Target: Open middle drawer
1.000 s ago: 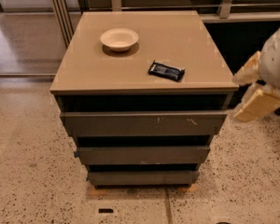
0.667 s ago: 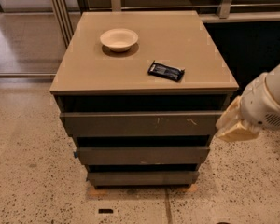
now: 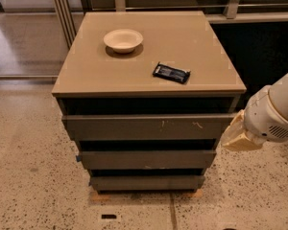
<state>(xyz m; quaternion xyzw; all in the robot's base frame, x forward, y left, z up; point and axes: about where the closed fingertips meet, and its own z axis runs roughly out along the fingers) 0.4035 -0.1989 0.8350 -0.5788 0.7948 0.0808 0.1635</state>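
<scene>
The drawer cabinet stands in the middle of the camera view with three stacked fronts. The middle drawer (image 3: 148, 159) is a plain dark grey-brown front with a small blue bit at its left end, below the wider scratched top front (image 3: 149, 127) and above the narrow bottom front (image 3: 147, 182). My gripper (image 3: 236, 135) hangs at the end of the white arm (image 3: 276, 111), just right of the cabinet's right edge, level with the top front and slightly above the middle drawer. It touches nothing that I can see.
A white bowl (image 3: 123, 40) and a black packet (image 3: 171, 73) lie on the tan cabinet top (image 3: 86, 71). Speckled floor surrounds the cabinet. A metal frame (image 3: 62, 13) stands at the back left and a dark shelf unit (image 3: 264, 47) at the back right.
My arm and gripper have moved down and to the left, from beside the cabinet top to beside the drawer fronts. The drawers have not moved.
</scene>
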